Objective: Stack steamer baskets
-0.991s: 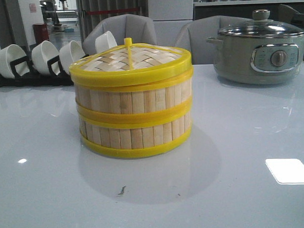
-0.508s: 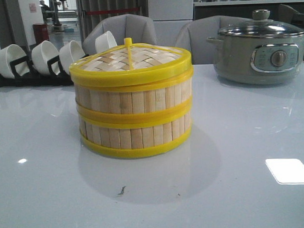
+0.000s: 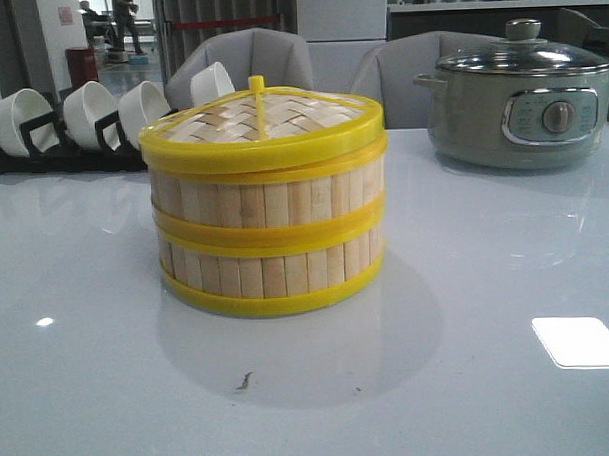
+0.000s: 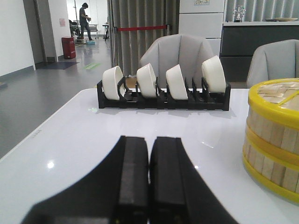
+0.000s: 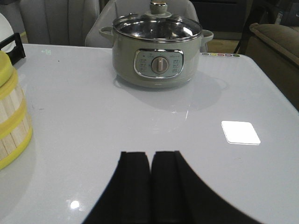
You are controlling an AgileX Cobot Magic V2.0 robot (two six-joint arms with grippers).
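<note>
Nearest the front camera lies the bare glossy white table (image 3: 471, 402), marked by a small dark speck (image 3: 244, 380) and a bright rectangular reflection (image 3: 580, 340). At mid-table stand the 2 steamer baskets (image 3: 270, 229), one set squarely on the other, yellow rims touching at the seam; the lower basket rests directly on the table. A flat woven-bamboo lid (image 3: 262, 124) with yellow rim and small upright knob caps the upper basket. Neither arm appears in the front view.

In the left wrist view, the left gripper (image 4: 149, 177) sits low over the table with its 2 black fingers (image 4: 133, 172) pressed together, nothing between them; the stack shows at the frame edge, apart from it. In the right wrist view, the right gripper (image 5: 150, 184) is likewise closed on nothing, fingers side by side, with the stack at the opposite frame edge, also apart.

Farther back on the left, a black rack (image 3: 42, 152) holds 4 white bowls (image 3: 90, 110) tilted on edge. At the far right stands a grey-green electric pot (image 3: 520, 105) with glass lid and front dial. Beyond the table are 2 grey chairs (image 3: 248, 55).
</note>
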